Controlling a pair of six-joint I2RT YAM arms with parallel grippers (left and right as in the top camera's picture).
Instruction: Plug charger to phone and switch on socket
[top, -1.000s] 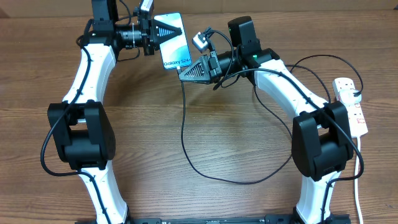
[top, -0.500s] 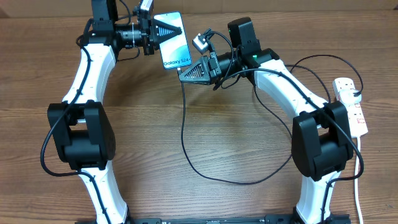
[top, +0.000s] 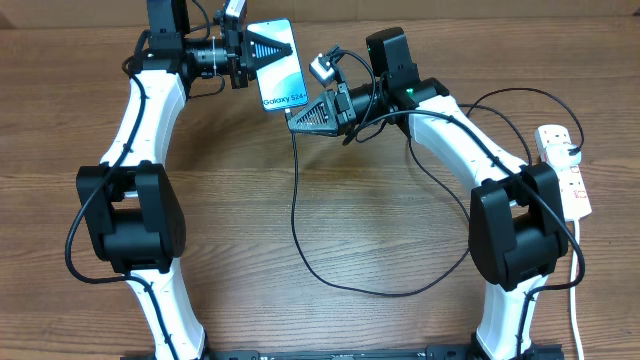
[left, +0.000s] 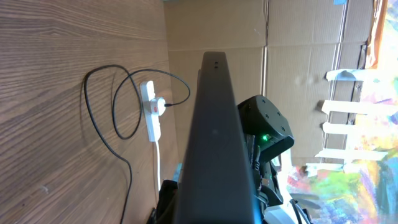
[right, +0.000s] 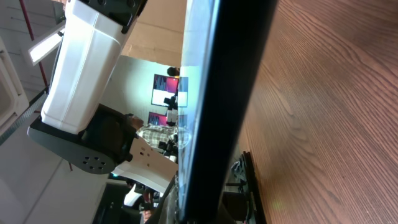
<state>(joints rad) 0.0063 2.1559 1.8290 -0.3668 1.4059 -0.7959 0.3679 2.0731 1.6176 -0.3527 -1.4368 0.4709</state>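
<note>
While the left gripper (top: 262, 48) is clamped on the far end of the phone (top: 283, 75), we see the phone at the far side of the table (top: 380, 220), between the two arms, with its lit screen showing to the overhead camera. The right gripper (top: 305, 117) sits at the phone's near end, touching it or just beside it. Its fingers are closed, and its own camera shows little but the phone's dark edge. The charger (top: 296, 210) emerges from under that gripper, loops loosely over the wood and runs toward the socket (top: 567, 172) at the right edge, with its plug end right by the phone.

We judge the phone to be light, stiff and slick, with a glass face that will not forgive hard squeezing, so a hold across its edges suits it best. The charger looks limp and a little springy. Held by the cable it would flop, so we would take it right at its tip, just behind the plug. The socket looks light enough to slide when a switch is pressed.
</note>
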